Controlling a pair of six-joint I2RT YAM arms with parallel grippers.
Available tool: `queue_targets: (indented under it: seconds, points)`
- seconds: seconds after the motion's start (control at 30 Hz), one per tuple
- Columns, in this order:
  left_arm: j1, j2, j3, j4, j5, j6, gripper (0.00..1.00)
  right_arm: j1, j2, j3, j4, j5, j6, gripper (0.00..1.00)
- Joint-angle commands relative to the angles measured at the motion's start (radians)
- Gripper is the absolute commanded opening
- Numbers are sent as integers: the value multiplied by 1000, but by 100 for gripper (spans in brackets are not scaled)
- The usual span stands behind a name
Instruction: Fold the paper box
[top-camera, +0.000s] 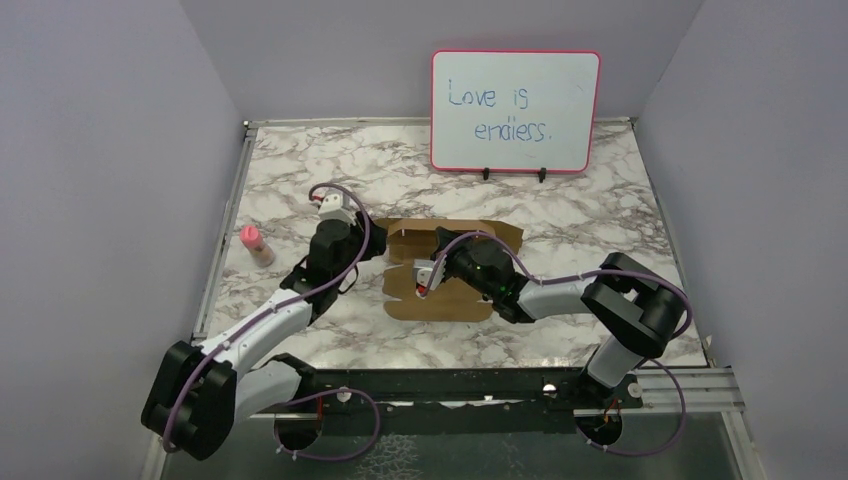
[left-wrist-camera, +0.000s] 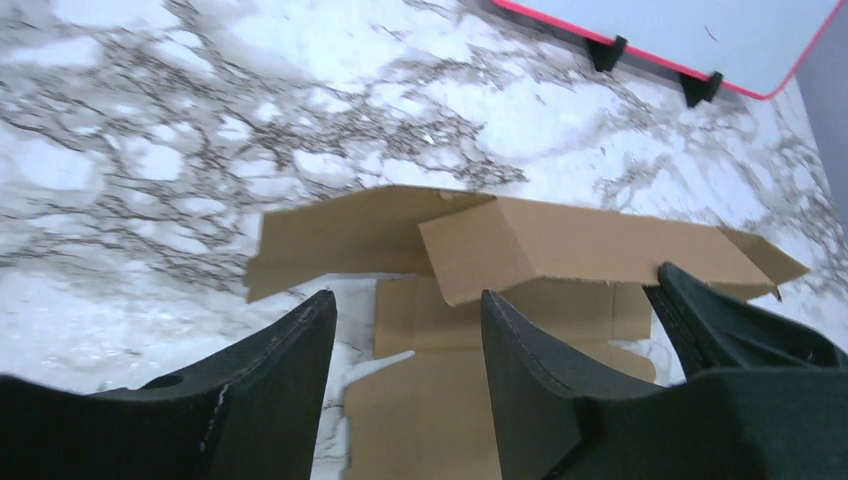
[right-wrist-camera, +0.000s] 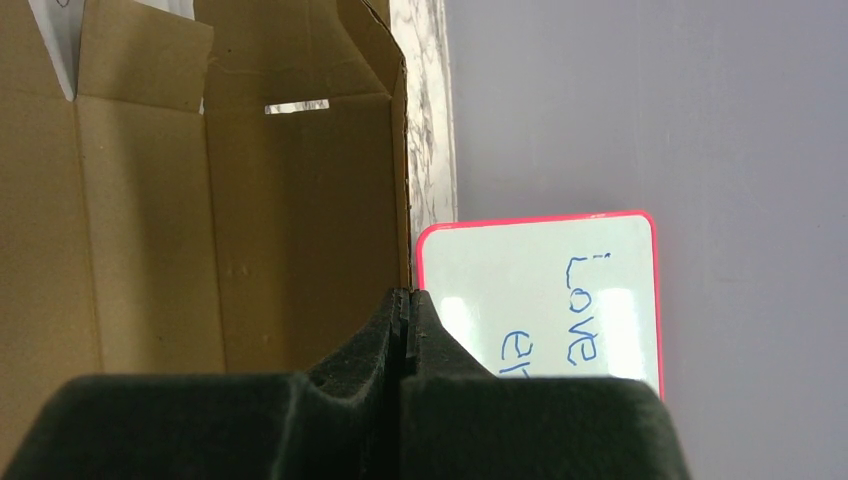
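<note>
The paper box (top-camera: 440, 302) is a flat brown die-cut cardboard sheet lying mid-table, with its far long flap lifted and folded over (left-wrist-camera: 560, 240). My right gripper (top-camera: 440, 252) reaches in from the right and is shut on the edge of that raised flap; in the right wrist view the fingers (right-wrist-camera: 408, 295) meet on the thin cardboard edge, and the panel's inner face (right-wrist-camera: 250, 200) fills the left. My left gripper (top-camera: 365, 255) is open and empty at the sheet's left end. In the left wrist view it (left-wrist-camera: 408, 300) hovers over the sheet's left edge.
A pink-framed whiteboard (top-camera: 515, 110) stands on clips at the back of the marble table; it also shows in the left wrist view (left-wrist-camera: 700, 30) and the right wrist view (right-wrist-camera: 540, 290). A small pink-capped bottle (top-camera: 252, 243) stands left of the left gripper. Grey walls enclose the table.
</note>
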Motion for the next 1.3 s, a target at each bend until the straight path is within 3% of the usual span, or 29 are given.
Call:
queue_targets:
  seconds: [0.0,0.1,0.3,0.6,0.67,0.77,0.9,1.2,1.27]
  points:
    - [61,-71,119,-294,-88,47,59,9,-20,-5,49,3,4,1]
    - [102,-106,176,-421,-117,78,68,9,-9,-3,49,3,1,1]
    - [161,-97,273,-508,-48,240,84,9,1,-5,66,-13,11,1]
    - [201,26,397,-571,67,480,87,8,-12,-14,68,-38,21,1]
    - [253,52,392,-554,161,512,88,8,-15,-14,64,-39,21,1]
    - [317,98,403,-530,356,557,87,9,-19,-14,62,-51,29,1]
    - [329,166,437,-536,487,638,86,8,-11,-12,63,-64,37,1]
    - [332,296,493,-562,551,709,68,8,-9,-14,70,-77,43,1]
    - [332,313,504,-569,552,716,58,9,-12,-17,73,-76,43,1]
